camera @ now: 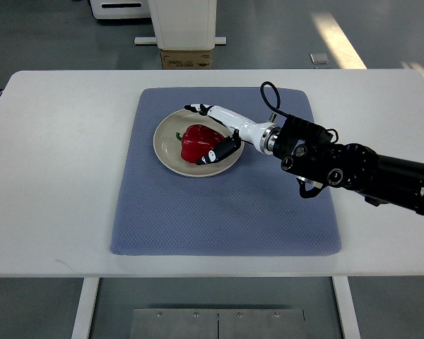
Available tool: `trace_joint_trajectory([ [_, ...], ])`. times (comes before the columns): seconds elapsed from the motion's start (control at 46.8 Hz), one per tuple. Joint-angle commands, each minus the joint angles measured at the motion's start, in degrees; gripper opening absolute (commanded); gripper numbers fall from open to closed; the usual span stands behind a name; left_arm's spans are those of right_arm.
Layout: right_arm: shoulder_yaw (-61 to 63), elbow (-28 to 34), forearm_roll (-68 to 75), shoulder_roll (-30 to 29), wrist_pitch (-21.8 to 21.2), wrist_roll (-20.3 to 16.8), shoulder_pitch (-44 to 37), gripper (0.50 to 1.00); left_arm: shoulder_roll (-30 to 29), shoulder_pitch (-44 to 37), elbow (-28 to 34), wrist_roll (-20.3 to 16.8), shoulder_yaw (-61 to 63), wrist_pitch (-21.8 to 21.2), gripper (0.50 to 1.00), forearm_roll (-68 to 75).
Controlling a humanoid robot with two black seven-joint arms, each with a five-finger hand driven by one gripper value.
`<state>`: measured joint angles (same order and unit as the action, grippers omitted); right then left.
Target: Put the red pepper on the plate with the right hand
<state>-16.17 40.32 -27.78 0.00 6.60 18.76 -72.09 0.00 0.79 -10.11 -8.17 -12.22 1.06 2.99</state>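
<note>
Red pepper [197,142] sits on plate [166,150], far-centre of blue mat [219,212]. R hand [215,134] over it, fingers spread apart round pepper; can't tell if gripping.

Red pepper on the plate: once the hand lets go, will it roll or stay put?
The red pepper looks lobed and lies on its side, so it may rock slightly but probably won't roll far. The plate's raised rim should contain it. Its glossy skin looks slippery, so the right hand's fingers could nudge it.
</note>
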Motion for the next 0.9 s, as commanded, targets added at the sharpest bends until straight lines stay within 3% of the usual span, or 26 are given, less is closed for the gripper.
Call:
trace_joint_trajectory([
  [0.0,2.0,-0.6,0.0,0.0,0.0,-0.1,0.1,1.000,0.0,0.0,0.0,0.0,0.0,0.0,1.000,0.0],
  [0.556,13.8,-2.8,0.3,0.0,-0.1,-0.4,3.6,1.000,0.0,0.0,0.0,0.0,0.0,0.0,1.000,0.0],
  [0.877,29.7,-2.4,0.3,1.8,-0.1,-1.9,8.5,1.000,0.0,0.0,0.0,0.0,0.0,0.0,1.000,0.0],
])
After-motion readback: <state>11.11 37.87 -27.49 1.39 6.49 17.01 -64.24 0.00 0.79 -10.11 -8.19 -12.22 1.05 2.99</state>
